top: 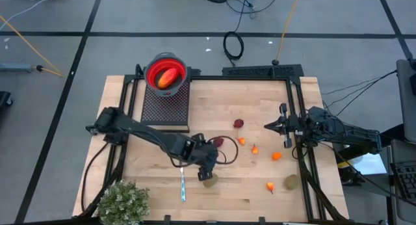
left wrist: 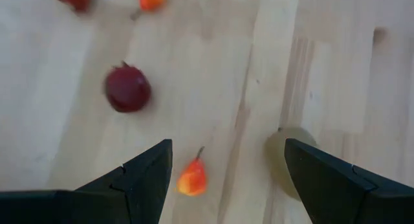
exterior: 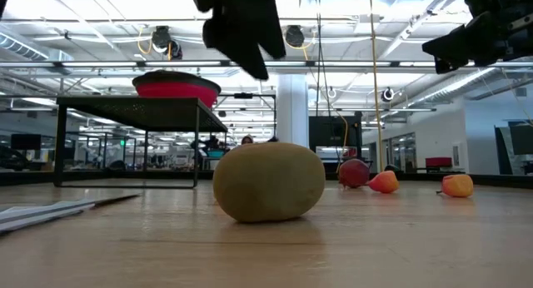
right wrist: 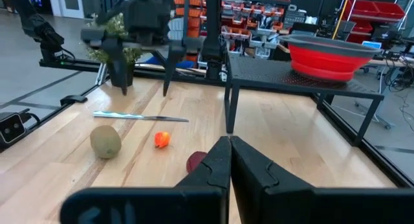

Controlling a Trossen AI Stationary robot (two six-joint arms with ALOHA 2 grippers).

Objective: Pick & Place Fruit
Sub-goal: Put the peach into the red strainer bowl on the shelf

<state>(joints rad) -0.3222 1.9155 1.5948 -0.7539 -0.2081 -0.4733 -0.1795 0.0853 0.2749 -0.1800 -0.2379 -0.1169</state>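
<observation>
High view shows the left gripper (top: pixel 207 165), fingers spread, moving well above a kiwi (top: pixel 209 181) on the surface (top: pixel 260 199). Likely the reach step; next, lower squarely and pinch. The right gripper (top: pixel 281 126), pressed together, waits at the surface's right side.

The table (top: pixel 260 186) is pale wood, smooth with a soft sheen and fine grain; the kiwi (exterior: pixel 268 181) under the left claw (left wrist: pixel 226 179) looks matt and faintly fuzzy; the dark red ball (left wrist: pixel 128 89) beyond that claw has a dull skin; the left claw's fingers (left wrist: pixel 139 175) are matt black plastic; the red bowl (right wrist: pixel 331 56) looks like smooth plastic, on a black perforated metal stand (top: pixel 165 105).
</observation>
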